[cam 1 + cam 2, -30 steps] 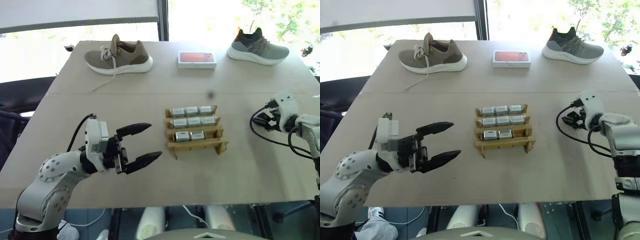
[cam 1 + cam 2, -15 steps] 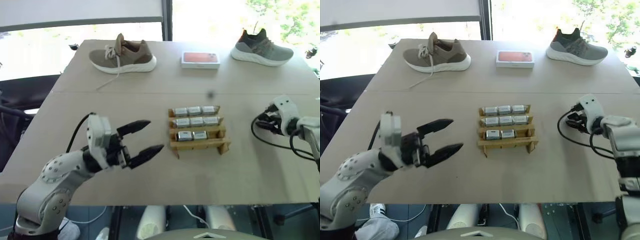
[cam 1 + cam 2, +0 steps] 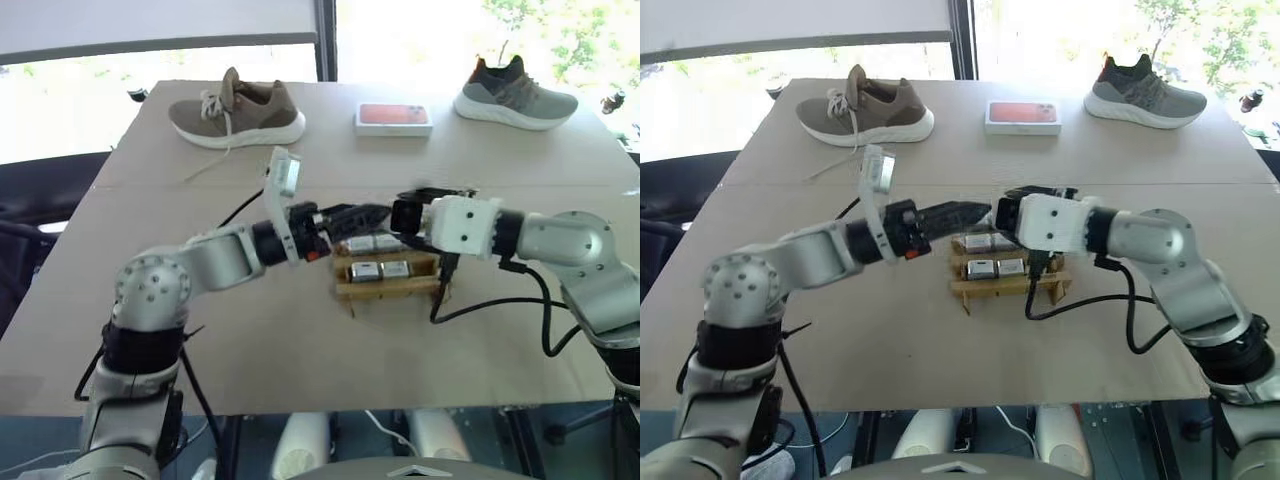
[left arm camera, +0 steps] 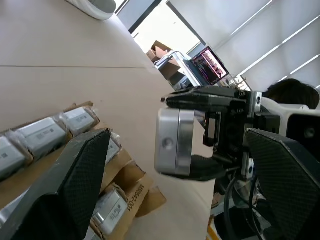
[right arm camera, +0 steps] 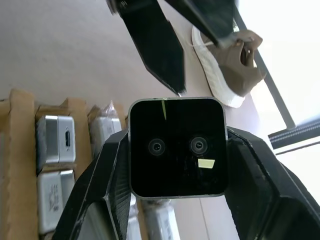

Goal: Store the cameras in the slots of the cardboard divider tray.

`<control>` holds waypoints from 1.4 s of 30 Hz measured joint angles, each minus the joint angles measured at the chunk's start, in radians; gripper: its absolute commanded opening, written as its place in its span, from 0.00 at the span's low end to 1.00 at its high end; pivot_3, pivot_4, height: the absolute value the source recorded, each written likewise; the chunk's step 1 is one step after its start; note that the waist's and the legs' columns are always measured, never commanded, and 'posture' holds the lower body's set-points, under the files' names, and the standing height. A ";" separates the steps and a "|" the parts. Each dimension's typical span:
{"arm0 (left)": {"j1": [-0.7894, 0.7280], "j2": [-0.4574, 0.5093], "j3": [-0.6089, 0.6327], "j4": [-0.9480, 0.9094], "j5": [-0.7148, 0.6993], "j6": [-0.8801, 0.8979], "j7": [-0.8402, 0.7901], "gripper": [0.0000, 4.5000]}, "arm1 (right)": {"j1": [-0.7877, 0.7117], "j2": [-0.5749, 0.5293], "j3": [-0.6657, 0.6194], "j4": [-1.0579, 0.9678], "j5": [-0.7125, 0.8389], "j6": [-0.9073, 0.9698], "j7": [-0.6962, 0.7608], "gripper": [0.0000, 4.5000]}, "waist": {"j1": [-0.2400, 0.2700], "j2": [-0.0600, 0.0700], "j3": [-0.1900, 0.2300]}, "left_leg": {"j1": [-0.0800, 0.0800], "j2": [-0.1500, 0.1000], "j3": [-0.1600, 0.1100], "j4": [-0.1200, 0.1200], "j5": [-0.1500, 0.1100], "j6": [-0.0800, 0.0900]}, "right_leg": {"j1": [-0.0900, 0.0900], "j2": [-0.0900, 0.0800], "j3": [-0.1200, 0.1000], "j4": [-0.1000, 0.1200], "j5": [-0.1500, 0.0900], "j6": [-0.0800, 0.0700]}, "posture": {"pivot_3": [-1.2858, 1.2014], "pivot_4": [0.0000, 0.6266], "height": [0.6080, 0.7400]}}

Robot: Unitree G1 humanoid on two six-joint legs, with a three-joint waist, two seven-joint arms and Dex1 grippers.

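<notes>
The cardboard divider tray (image 3: 395,291) sits mid-table with several silver-grey cameras (image 3: 381,270) in its slots; the back rows are partly hidden by the grippers. My right gripper (image 3: 403,216) hovers above the tray, shut on one camera (image 5: 176,146) whose dark face shows in the right wrist view and whose silver side (image 4: 172,142) shows in the left wrist view. My left gripper (image 3: 358,214) is open, level, tips close to that camera, one finger (image 4: 82,165) to either side of it, not touching.
A brown shoe (image 3: 238,112), a white box with orange-red top (image 3: 393,118) and a grey shoe (image 3: 515,95) lie along the table's far edge. The right arm's black cable (image 3: 485,303) loops down beside the tray.
The right gripper swung from the table's right side to above the tray, a camera now showing in it. The left gripper rose, rolled and moved right to face it.
</notes>
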 measured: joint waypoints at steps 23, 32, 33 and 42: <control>-0.080 -0.063 -0.023 0.073 0.169 0.096 -0.091 0.18 | 0.028 0.045 -0.022 -0.089 0.046 0.183 0.013 0.99 | 0.016 0.000 0.000 | -0.002 -0.001 -0.005 -0.001 0.002 -0.003 | 0.000 -0.001 -0.006 0.000 0.000 0.000 | 0.52 0.24 1.00; -0.263 -0.026 -0.297 0.116 0.629 0.044 -0.455 0.18 | 0.566 -0.022 -0.595 -0.001 0.294 0.107 0.107 0.99 | 0.033 0.000 0.000 | 0.002 -0.010 -0.005 0.000 0.001 -0.001 | 0.008 -0.003 -0.005 -0.003 -0.001 0.000 | 0.52 0.24 1.00; -0.288 -0.037 -0.359 0.151 0.700 0.012 -0.524 0.18 | 0.592 -0.021 -0.644 -0.002 0.330 0.092 0.117 0.99 | 0.027 0.000 0.000 | 0.002 -0.009 -0.005 -0.001 0.001 -0.001 | 0.007 -0.003 -0.005 -0.002 -0.001 0.000 | 0.52 0.24 1.00; -0.471 -0.216 -0.622 0.493 1.111 -0.228 -0.887 0.18 | 0.666 -0.036 -0.748 -0.055 0.520 0.079 0.139 0.99 | 0.014 0.001 0.000 | 0.002 -0.006 -0.008 -0.001 -0.001 0.004 | 0.006 0.001 -0.006 -0.002 -0.001 0.000 | 0.52 0.24 1.00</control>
